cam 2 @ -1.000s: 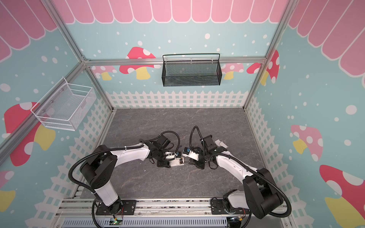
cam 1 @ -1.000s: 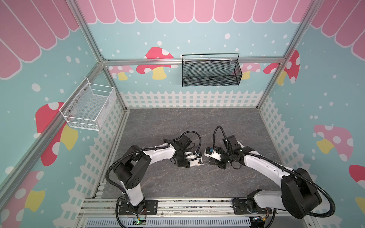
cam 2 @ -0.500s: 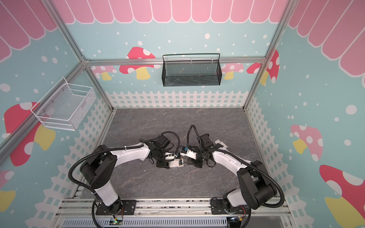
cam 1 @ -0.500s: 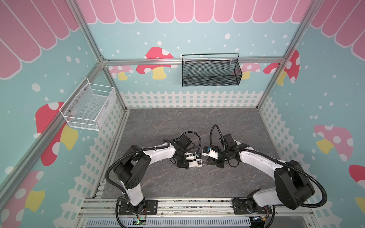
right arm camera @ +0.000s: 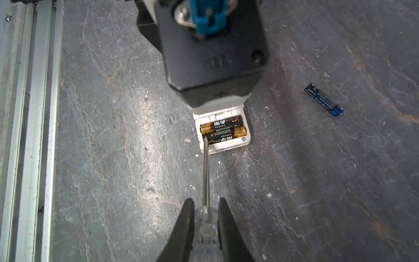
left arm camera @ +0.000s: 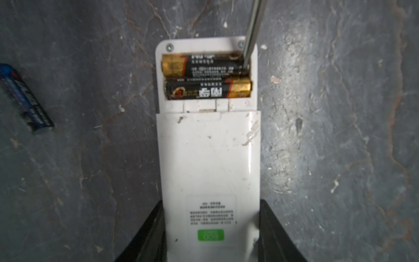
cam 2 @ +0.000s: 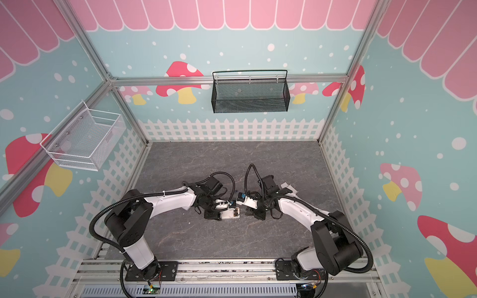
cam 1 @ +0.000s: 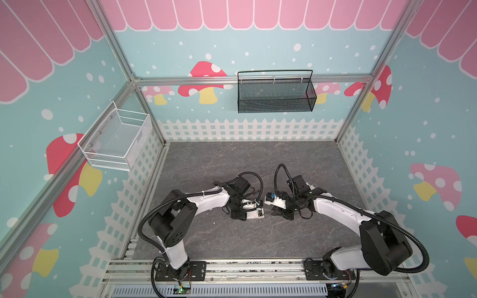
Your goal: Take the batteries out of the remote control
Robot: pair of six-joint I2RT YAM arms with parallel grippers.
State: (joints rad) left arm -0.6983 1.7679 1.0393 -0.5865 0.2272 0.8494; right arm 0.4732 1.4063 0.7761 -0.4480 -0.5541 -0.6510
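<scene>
Left wrist view looks down on the remote control [left arm camera: 208, 158], which lies with its back side up on the grey table [left arm camera: 340, 136]. The left gripper [left arm camera: 209, 236] has its two black fingers pressed against the long sides of the remote control, so it holds the body at a middle width. The battery compartment at the far end has no cover on it. Two black-and-gold batteries [left arm camera: 204, 88] lie inside, side by side, with their gold ends pointing in opposite directions.

The right gripper [right arm camera: 206, 204] is closed narrowly on the clear handle of the screwdriver [right arm camera: 205, 172]. The metal shaft goes slanted down to the remote control. Its tip is in a corner of the compartment, at the black end of the battery nearest to the short edge. Whether the tip touches the battery or only the plastic wall, I cannot tell.

One blue battery [right arm camera: 324, 99] lies flat on the table, well apart from the remote control.

In both top views the two grippers meet near the middle of the table, with the remote control [cam 1: 255, 214] [cam 2: 231, 214] between them.
</scene>
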